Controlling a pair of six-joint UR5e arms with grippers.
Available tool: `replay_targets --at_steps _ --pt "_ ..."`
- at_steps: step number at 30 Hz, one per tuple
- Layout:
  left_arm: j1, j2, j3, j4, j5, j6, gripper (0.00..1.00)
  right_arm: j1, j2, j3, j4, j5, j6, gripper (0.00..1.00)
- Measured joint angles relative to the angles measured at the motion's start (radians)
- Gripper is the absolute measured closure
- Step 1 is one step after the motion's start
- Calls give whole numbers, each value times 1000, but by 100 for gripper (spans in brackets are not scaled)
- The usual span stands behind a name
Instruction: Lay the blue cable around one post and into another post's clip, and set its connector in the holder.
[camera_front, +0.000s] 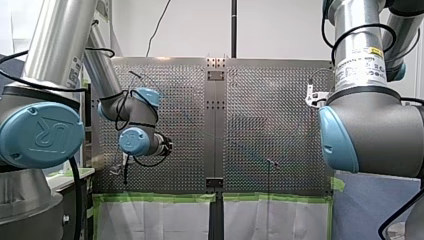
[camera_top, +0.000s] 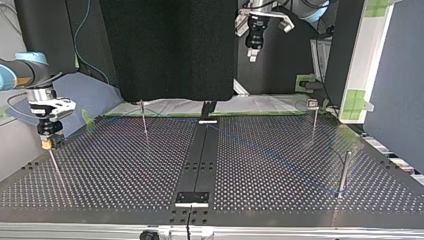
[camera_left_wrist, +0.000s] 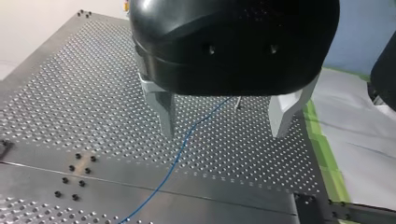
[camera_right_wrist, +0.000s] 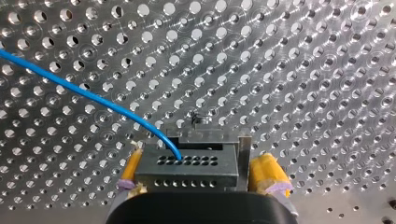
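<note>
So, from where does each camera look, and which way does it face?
Front: behind, facing over the table; my left arm and right arm show.
Top: across the table, facing the arms; left pincer, right pincer show.
Left wrist: on that arm, looking at the blue cable below its open fingers.
Right wrist: on that arm, its fingers shut on the connector.
Shared: both wrist views show the blue cable.
</note>
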Motion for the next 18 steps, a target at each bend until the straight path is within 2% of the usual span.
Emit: replay_targets --at_steps 5,12,18 --pt "-3 0 -1 33 -5 2 0 0 0 0 0 0 0 0" --pt "-7 0 -1 73 -42 55 0 0 0 0 0 0 0 0" --pt "-8 0 -1 84 -46 68 0 0 0 0 0 0 0 0"
